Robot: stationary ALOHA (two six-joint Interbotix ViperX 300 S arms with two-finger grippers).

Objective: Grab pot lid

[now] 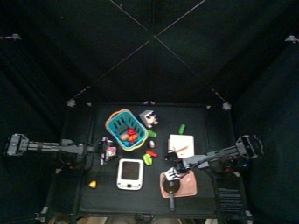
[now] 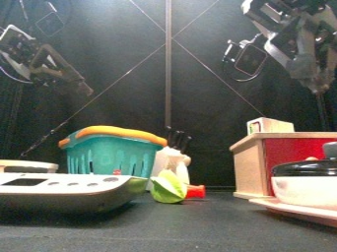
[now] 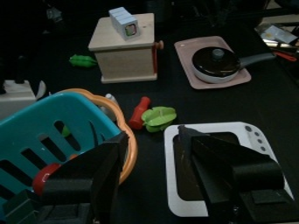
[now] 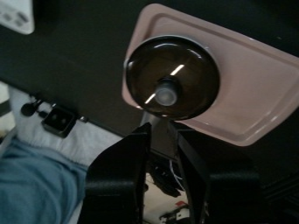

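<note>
Right pincer (image 4: 158, 157): jaws stand apart with nothing between them — it hangs just above the pot lid (image 4: 170, 74), pointing down at it.
Pot lid: dark round disc with a small knob, sitting on the white pan on the pink tray (image 4: 239, 101) at the table's right front; in the top view the lid (image 1: 174, 177) lies under the right arm's end.
Step in hand: I judge it is the approach before the grip — the knob should come between the two jaws, then descend straight and close only when both sides flank it.
Risk: the knob is small, so an off-centre closing may slip off it.
Left pincer (image 3: 158, 175): also apart and empty, held near the back left corner of the white gadget (image 3: 222, 166) beside the teal basket (image 3: 52, 131).
</note>
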